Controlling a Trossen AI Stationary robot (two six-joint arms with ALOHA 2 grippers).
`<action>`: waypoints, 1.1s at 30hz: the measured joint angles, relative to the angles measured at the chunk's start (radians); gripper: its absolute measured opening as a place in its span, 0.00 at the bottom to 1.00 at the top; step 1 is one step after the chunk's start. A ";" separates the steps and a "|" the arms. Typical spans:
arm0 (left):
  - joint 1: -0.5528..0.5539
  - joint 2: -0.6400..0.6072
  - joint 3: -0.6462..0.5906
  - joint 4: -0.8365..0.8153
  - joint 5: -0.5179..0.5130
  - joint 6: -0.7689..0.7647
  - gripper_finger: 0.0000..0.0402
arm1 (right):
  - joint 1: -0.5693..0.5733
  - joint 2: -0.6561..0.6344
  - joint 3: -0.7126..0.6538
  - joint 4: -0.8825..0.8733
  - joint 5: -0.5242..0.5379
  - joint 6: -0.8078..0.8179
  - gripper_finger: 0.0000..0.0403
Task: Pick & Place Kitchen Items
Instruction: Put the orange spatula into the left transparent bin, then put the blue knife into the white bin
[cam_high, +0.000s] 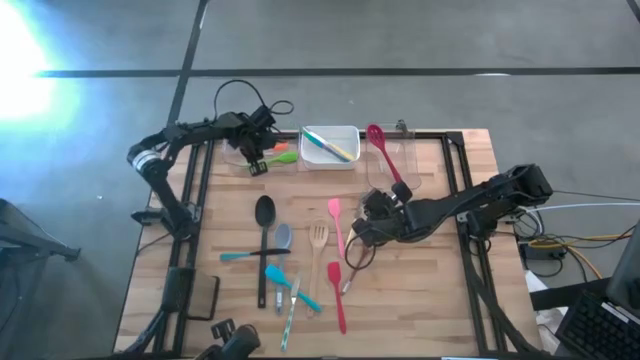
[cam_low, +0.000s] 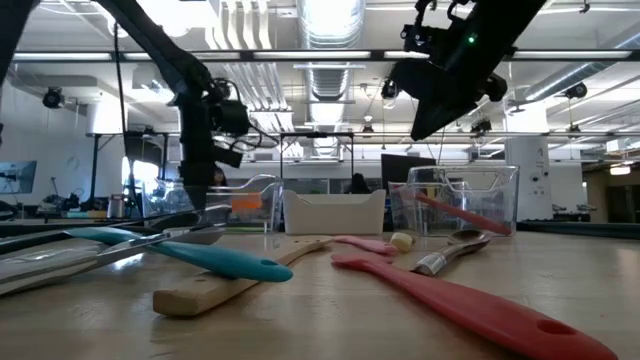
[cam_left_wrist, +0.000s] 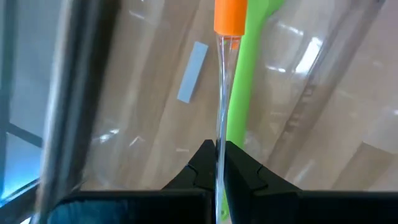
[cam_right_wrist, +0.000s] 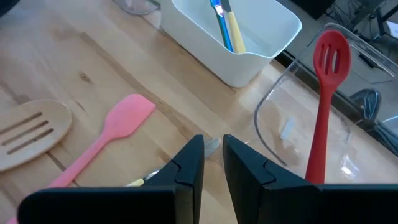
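Utensils are spread across the wooden table (cam_high: 440, 290), most of them loose in the middle, a few already sorted into tubs along the far edge.

Starting on the left: the left gripper (cam_high: 255, 160) sits at the left clear tub (cam_high: 240, 152), and the wrist view shows its fingers (cam_left_wrist: 245, 168) pinched on the thin shaft of an orange-handled utensil. Inside lies a green utensil (cam_left_wrist: 242, 93). My read is that the arm is putting the orange-handled one into the tub rather than picking an item.

Moving to the centre: the loose pile holds a black ladle (cam_high: 264, 232), a grey spoon (cam_high: 283, 238), teal pieces (cam_high: 290, 283), a wooden slotted spatula (cam_high: 318, 255), a pink spatula (cam_high: 337, 222) and a red one (cam_high: 338, 295). Several handles cross or overlap, so not all look easy to grab singly.

Behind them the white tub (cam_high: 345, 160) holds a yellow and a blue handle (cam_right_wrist: 225, 25).

On the right, the right gripper (cam_high: 365, 228) hovers well above the tabletop beside the pink spatula, jaws a narrow gap apart and holding nothing. It looks set for the next pick. Beyond it, a red slotted spoon (cam_right_wrist: 324, 99) leans in the right clear tub (cam_right_wrist: 273, 118), head up over the rim.
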 joint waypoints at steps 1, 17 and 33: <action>0.000 0.020 0.008 -0.003 0.000 -0.005 0.04 | 0.000 0.000 0.000 0.000 0.000 -0.003 0.13; 0.003 0.104 0.093 -0.034 -0.032 -0.012 0.16 | 0.000 0.000 -0.015 -0.008 -0.001 -0.008 0.13; -0.019 -0.020 0.179 -0.311 -0.116 -0.098 0.34 | 0.000 0.000 -0.016 -0.007 0.021 -0.008 0.13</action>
